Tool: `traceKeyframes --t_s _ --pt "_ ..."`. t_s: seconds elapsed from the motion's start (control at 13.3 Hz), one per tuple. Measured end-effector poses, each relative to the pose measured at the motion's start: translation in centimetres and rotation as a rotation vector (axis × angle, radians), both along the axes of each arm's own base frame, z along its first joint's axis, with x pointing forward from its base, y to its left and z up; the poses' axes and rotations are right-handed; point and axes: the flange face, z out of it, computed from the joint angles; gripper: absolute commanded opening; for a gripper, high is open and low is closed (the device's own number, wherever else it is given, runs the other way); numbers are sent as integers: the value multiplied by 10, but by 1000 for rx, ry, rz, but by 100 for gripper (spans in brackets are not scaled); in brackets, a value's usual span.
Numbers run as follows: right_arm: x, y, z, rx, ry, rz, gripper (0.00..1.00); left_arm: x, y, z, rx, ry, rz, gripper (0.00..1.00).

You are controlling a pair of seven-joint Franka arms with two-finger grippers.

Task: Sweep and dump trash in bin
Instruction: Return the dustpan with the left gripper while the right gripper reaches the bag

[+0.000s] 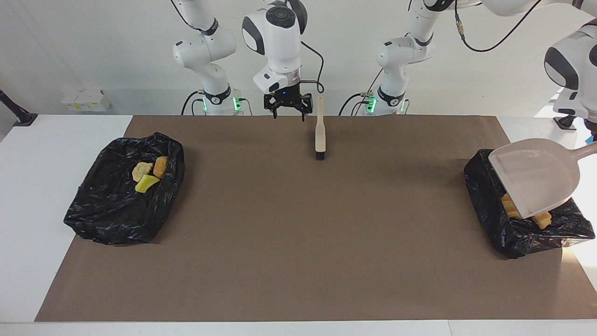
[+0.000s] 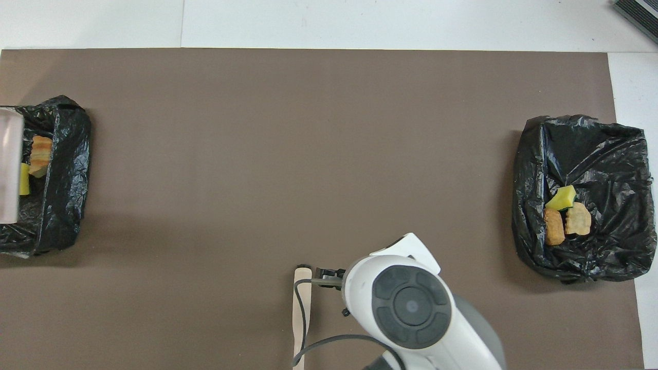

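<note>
Clock positions are read on the facing view. At nine o'clock on the brown paper mat point(image 1: 298, 242) sits a shallow bin lined with a crumpled black plastic bag point(image 1: 116, 210). Three pieces of trash lie clustered toward its one o'clock corner: a pale tan bread-like lump point(image 1: 141, 171), an orange-brown lump point(image 1: 161, 166) touching it, and a bright yellow sponge chunk point(image 1: 147, 183) just beside both.

At twelve o'clock the right gripper point(image 1: 288, 106) hangs over the mat's edge, its fingers spread and holding nothing. Just beside it, at its three o'clock, a beige wooden-handled brush with black bristles point(image 1: 320, 135) lies flat on the mat, apart from the gripper.

At three o'clock a second black-bagged bin point(image 1: 485, 196) holds striped orange-brown lumps point(image 1: 510, 208) and a yellow chunk point(image 2: 24, 179), partly hidden under a pale pinkish plastic dustpan point(image 1: 536, 175) tilted above it, mouth down. Its handle runs off the picture's edge to the left gripper, clenched on it there and mostly out of view.
</note>
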Motion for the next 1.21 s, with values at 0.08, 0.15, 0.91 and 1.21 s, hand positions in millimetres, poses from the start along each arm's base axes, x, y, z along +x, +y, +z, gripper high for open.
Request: traceKeyframes --t_s 0.08,0.15,0.91,1.21 --pt "16 -24 18 -1 -9 5 100 -2 -7 -13 -91 -31 77 0" --pt "32 -49 36 -3 -21 8 100 -3 -17 -25 -149 -53 153 0" --pt "119 -170 116 -95 -51 95 100 -22 -322 -129 -353 -160 784 0" --pt "130 -195 121 -100 -43 96 100 -41 -423 -151 -432 -217 1031 0"
